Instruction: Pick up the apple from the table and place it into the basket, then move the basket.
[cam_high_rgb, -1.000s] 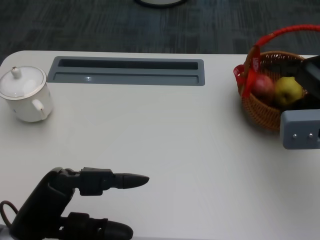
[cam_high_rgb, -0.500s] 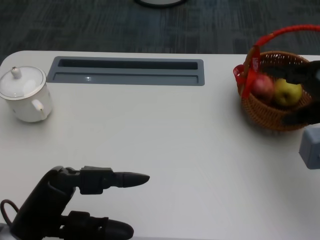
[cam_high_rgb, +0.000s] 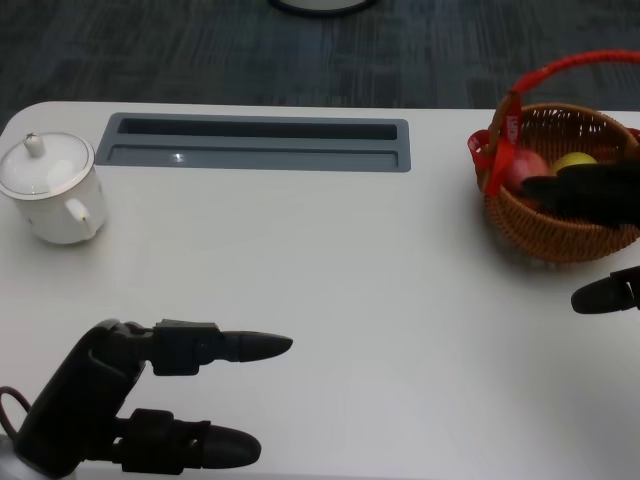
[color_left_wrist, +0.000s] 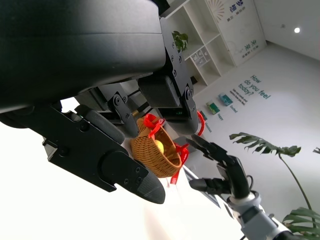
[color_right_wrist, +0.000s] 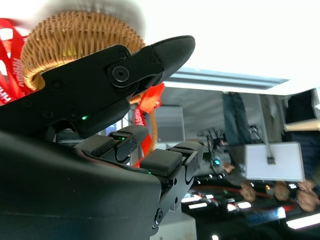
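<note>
at the table's far right, right hand (cam_high_rgb: 600, 215) fingers apart beside the wicker basket (cam_high_rgb: 560, 235)
a loose grasp could tip it, spilling the apple (cam_high_rgb: 527, 168); left hand (cam_high_rgb: 130, 400) fingers apart

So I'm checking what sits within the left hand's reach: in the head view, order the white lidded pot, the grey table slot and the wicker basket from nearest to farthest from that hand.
1. White lidded pot, at the table's left edge beyond the left hand.
2. Grey table slot, along the far edge, centre-left.
3. Wicker basket, at the far right, by the right hand.

White table (cam_high_rgb: 330, 260): wicker basket (cam_high_rgb: 560, 235) far right, white lidded pot (cam_high_rgb: 50, 190) far left.
</note>
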